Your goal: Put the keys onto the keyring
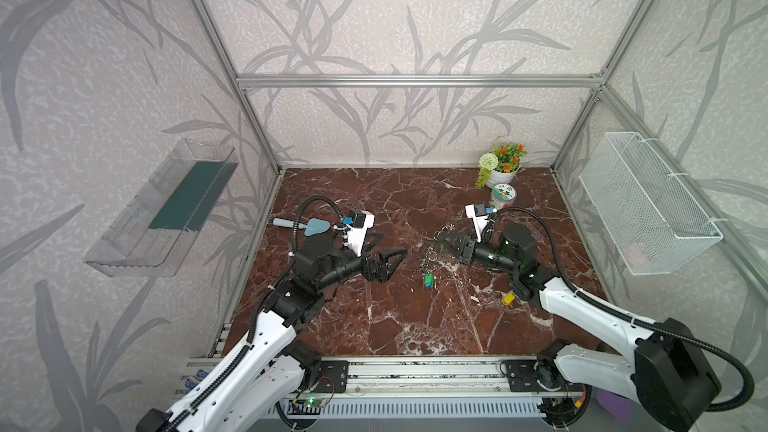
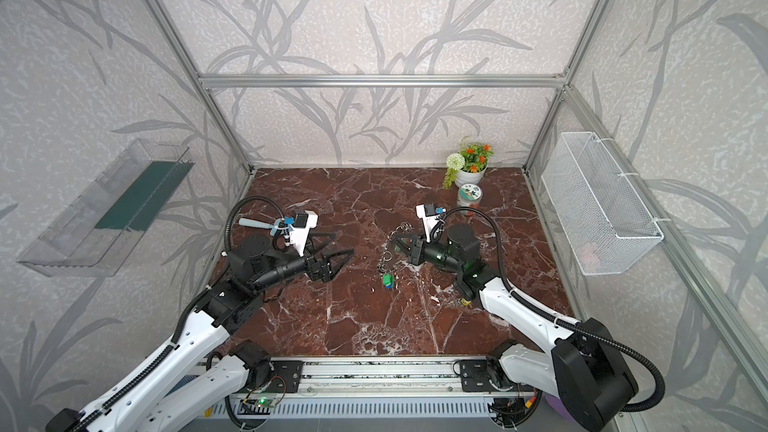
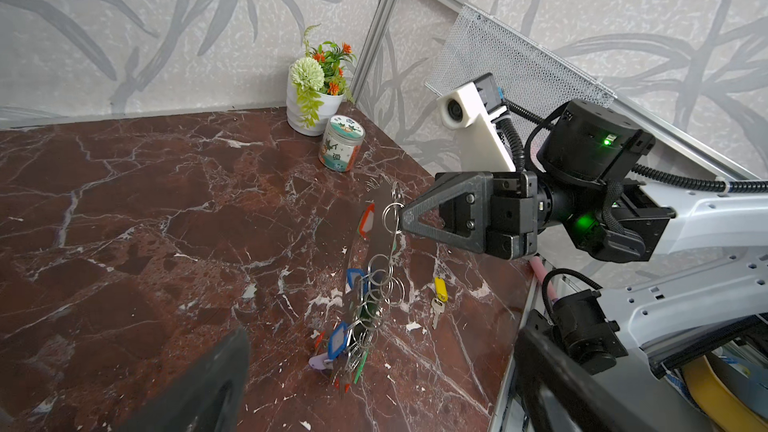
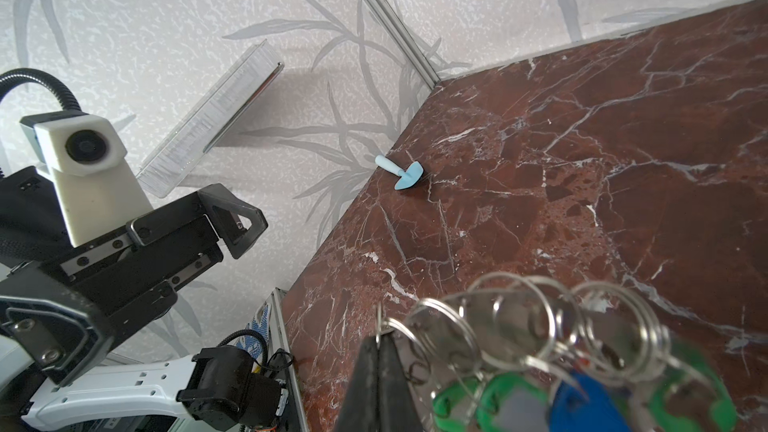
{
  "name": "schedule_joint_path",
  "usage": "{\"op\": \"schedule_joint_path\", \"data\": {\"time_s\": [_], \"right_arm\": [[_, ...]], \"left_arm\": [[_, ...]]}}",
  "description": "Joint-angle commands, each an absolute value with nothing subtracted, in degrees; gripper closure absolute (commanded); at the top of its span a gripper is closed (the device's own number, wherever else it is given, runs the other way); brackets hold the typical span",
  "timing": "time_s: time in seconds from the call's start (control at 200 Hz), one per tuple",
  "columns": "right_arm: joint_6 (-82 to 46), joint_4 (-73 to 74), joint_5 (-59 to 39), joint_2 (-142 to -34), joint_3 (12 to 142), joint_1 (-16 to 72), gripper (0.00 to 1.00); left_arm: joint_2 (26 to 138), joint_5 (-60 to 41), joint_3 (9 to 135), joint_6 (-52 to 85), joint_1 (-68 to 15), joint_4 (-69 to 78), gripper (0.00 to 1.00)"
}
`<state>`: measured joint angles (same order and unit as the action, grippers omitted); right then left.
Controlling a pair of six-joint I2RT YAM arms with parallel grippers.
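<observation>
**Keys lie loose on the table; the keyring hangs from the right gripper**

The keys point(image 1: 508, 298), on their yellow tag, lie flat on the red marble table point(image 1: 374, 209). They are on its right side, just beside the right arm's forearm, and nothing grips them. They sit to the right of the keyring point(image 1: 429, 260), nearer than it and clearly apart from it.

The keyring hangs from the right gripper point(image 1: 441, 238), whose jaws are pressed together on the metal at its top. Small rings and coloured tags trail down from there, with green and blue tags lowest. Whether those lowest tags touch the table cannot be told.

The left gripper point(image 1: 397, 264) is to the left of the keyring, apart from it. Its jaws are spread wide with nothing between them.

A jar point(image 1: 503, 197) and a white flower pot point(image 1: 500, 176) stand in the far right corner. A small blue trowel point(image 1: 305, 226) lies on the left side of the table, beyond the left arm. A wire basket point(image 1: 648, 205) is fixed to the right wall and a clear shelf point(image 1: 162, 209) to the left wall.
</observation>
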<state>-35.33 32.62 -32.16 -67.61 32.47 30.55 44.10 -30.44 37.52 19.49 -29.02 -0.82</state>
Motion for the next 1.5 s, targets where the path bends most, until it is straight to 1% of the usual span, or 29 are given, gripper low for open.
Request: {"op": "schedule_joint_path", "data": {"time_s": [0.0,0.05,0.115,0.27,0.355,0.44,0.685,0.9,1.075,1.495], "right_arm": [[-26.4,44.42,-33.99,-68.79,30.82,30.67,1.0],[-21.47,45.36,-35.05,-69.77,30.27,30.73,1.0],[-16.54,51.04,-36.81,-71.8,28.34,31.02,1.0],[-9.66,62.24,-40.61,-77.75,25.61,31.31,1.0],[-6.21,70.61,-40.78,-80.78,23.27,31.91,1.0],[-2.42,74.39,-41.47,-82.91,22.33,32.33,1.0],[8.35,67.83,-40.77,-80.86,22.19,34.15,1.0],[19.63,58.15,-35.05,-75.75,22.24,37.83,1.0],[25.07,52.63,-32.16,-73.18,22.74,40.26,1.0],[26.54,53.15,-30.68,-71.87,21.97,41.22,1.0]], "left_arm": [[43.64,-31.95,39.96,16.01,-29.0,-3.48,0.01],[43.63,-31.96,40.04,14.65,-28.97,-4.28,0.01],[43.61,-32.28,40.2,12.39,-29.0,-5.73,0.01],[42.94,-32.49,39.43,8.31,-29.0,-7.04,0.01],[42.64,-32.38,38.86,8.0,-28.92,-6.28,0.01],[42.96,-32.65,38.5,8.08,-28.83,-5.51,0.01],[45.64,-33.95,38.58,8.83,-27.97,-4.85,0.01],[47.3,-35.05,37.97,9.59,-26.85,-3.33,0.01],[48.46,-36.39,37.33,10.44,-26.37,-1.89,0.01],[49.22,-37.13,37.0,11.26,-25.84,-0.36,0.01]]}}
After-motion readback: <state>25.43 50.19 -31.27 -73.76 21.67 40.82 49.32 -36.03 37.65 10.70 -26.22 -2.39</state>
